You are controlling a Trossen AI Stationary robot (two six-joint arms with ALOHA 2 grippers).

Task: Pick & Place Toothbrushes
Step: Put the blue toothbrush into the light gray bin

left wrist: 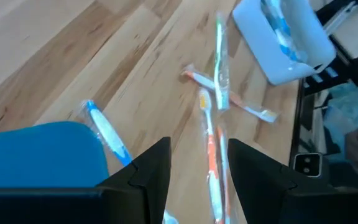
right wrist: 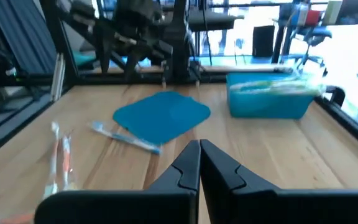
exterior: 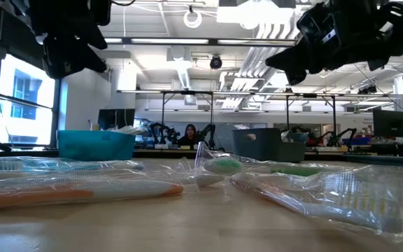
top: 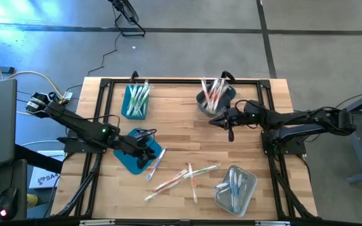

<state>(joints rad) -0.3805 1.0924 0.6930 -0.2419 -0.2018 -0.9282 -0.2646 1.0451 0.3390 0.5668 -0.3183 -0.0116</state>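
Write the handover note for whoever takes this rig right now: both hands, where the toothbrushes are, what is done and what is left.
Left hand: open, empty, hovering over the flat teal lid, beside a blue toothbrush.
Right hand: shut, empty, raised next to the grey bin.
Done: toothbrushes already lie in the teal bin, the grey bin and the clear bin.
Left: the loose toothbrushes scattered on the table between the lid and the clear bin, plus the blue one by the lid.

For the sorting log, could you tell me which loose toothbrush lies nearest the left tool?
The blue-handled toothbrush, lying beside the flat teal lid just ahead of the left tool; the others lie farther right.
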